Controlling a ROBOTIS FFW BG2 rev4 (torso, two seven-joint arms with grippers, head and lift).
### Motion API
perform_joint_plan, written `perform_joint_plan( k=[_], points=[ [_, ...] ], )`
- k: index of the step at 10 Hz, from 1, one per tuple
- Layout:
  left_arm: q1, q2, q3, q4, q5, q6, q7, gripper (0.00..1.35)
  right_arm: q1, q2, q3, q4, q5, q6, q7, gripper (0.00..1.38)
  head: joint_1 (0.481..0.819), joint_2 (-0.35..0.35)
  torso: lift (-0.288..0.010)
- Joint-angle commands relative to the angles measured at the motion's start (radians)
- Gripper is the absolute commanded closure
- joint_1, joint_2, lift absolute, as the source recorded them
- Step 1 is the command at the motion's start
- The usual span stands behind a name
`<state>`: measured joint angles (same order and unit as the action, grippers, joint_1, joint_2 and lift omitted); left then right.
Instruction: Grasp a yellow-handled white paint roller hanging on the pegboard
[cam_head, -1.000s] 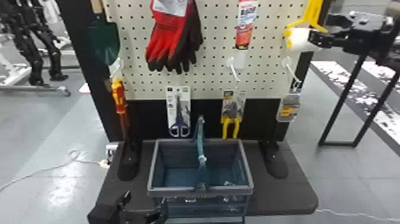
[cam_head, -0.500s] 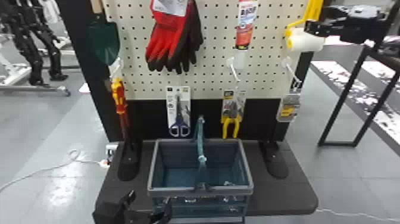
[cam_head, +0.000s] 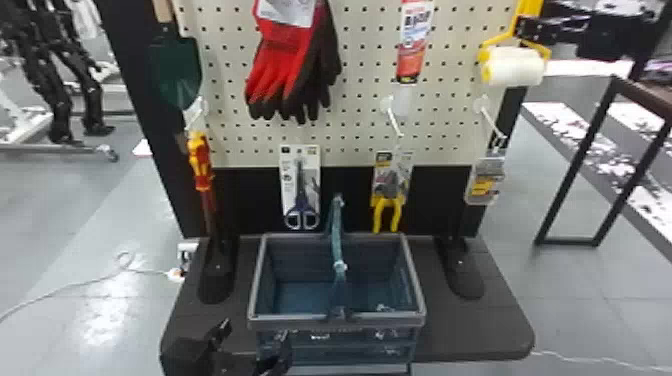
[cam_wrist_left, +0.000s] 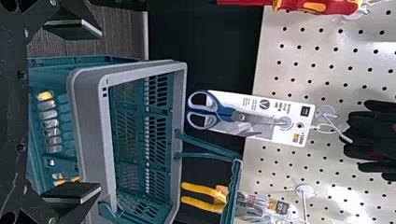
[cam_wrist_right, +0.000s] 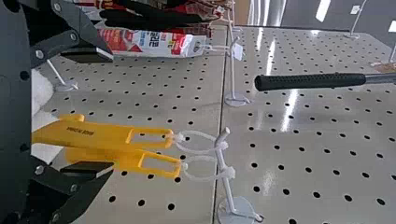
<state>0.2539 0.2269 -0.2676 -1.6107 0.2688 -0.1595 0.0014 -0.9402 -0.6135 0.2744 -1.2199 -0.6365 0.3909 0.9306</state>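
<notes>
The white paint roller (cam_head: 512, 65) hangs at the pegboard's (cam_head: 350, 100) top right corner, its yellow handle (cam_head: 531, 9) pointing up. My right gripper (cam_head: 534, 27) comes in from the right at handle height, just above the roller. In the right wrist view the gripper (cam_wrist_right: 109, 112) is open, and the yellow handle (cam_wrist_right: 102, 144) lies between its two fingers (cam_wrist_right: 81, 39), nearer one of them. White loops hold the handle on a peg (cam_wrist_right: 224, 168). My left gripper (cam_head: 252, 345) is parked low at the table's front left, open (cam_wrist_left: 93, 109) and holding nothing.
A teal basket (cam_head: 260, 280) stands mid-table. Red-black gloves (cam_head: 290, 65), a tube (cam_head: 412, 40), scissors (cam_head: 300, 185), yellow pliers (cam_head: 387, 200), a screwdriver (cam_head: 200, 160) and a green trowel (cam_head: 175, 70) hang on the board. A black-framed stand (cam_head: 600, 160) is at the right.
My right gripper rose from beside the white roller to its yellow handle and closed in on the board. The roller stayed about where it was. The left arm barely moved.
</notes>
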Motion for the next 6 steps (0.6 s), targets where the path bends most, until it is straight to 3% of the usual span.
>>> perform_joint_plan(
  k=[1,3,5,6],
  points=[
    [0.001,0.002,0.001,0.000,0.001,-0.002,-0.001,0.15,0.006,0.000,0.003,0.003,-0.008,0.002,-0.001,0.55,0.549,0.000,-0.100],
    [0.002,0.002,0.001,-0.002,0.000,-0.002,-0.001,0.15,0.011,0.000,0.005,0.006,-0.012,0.009,-0.001,0.84,0.549,0.000,-0.100],
    [0.002,0.002,0.001,0.000,0.001,-0.002,-0.001,0.15,0.011,0.000,0.003,0.006,-0.012,0.016,-0.004,0.90,0.549,0.000,-0.100],
    [0.002,0.002,0.001,-0.002,0.000,-0.002,-0.001,0.15,0.006,0.000,0.003,0.006,-0.012,0.006,-0.013,1.24,0.549,0.000,-0.100]
  ],
)
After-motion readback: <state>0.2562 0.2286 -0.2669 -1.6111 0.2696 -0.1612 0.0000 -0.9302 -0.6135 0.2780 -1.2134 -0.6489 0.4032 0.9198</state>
